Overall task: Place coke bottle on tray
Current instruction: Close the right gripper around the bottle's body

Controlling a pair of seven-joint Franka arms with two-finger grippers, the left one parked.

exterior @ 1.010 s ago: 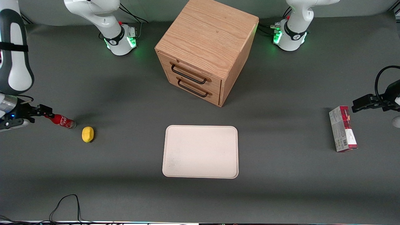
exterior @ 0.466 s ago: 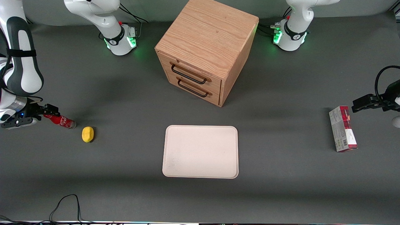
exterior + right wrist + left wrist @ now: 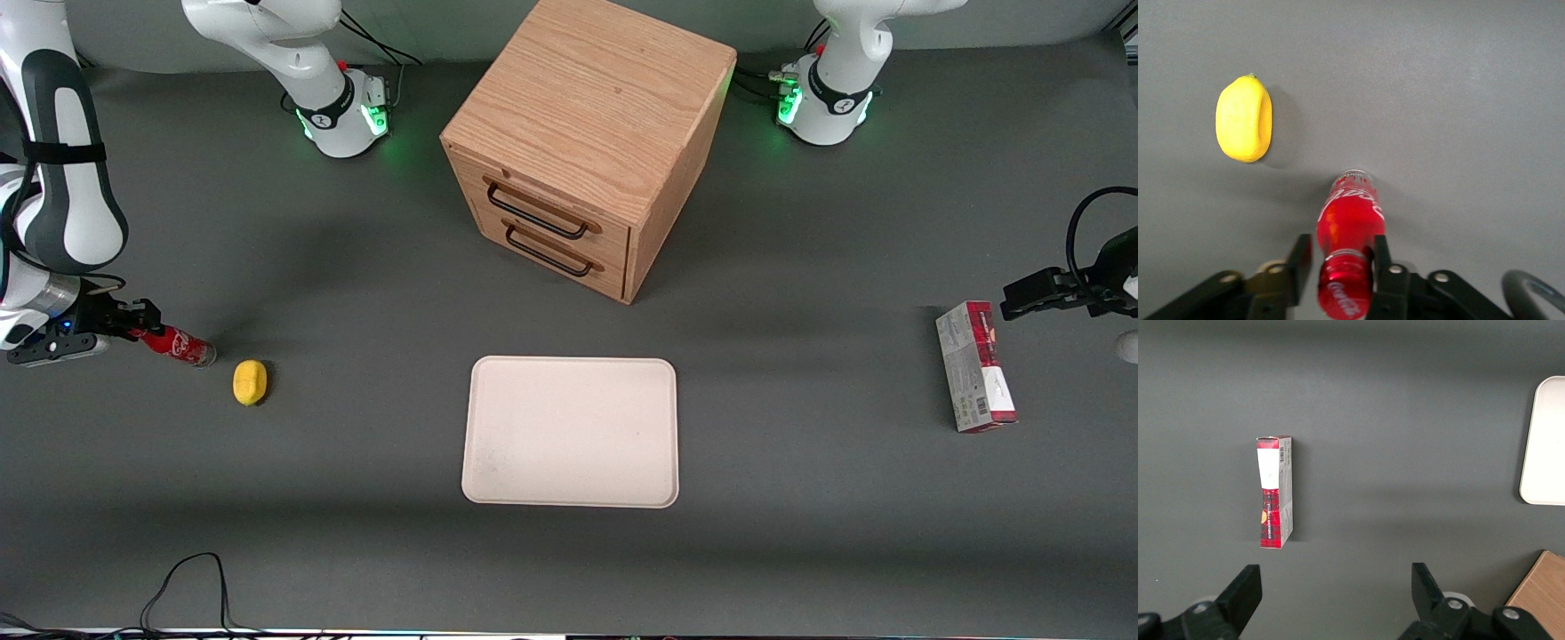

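Coke bottle [image 3: 175,343] at far left edge of front frame, standing upright on table [image 3: 800,533], cap end inside hand [image 3: 133,325]. Wrist view: fingers [image 3: 1300,267] flank bottle neck [image 3: 1346,273], narrow gap, apparently gripping. Bottle long axis runs straight out from hand, clear base down. Tray [image 3: 571,432] at lower centre, well apart, toward parked arm's end. Judgement: lift, then carry sideways to tray.
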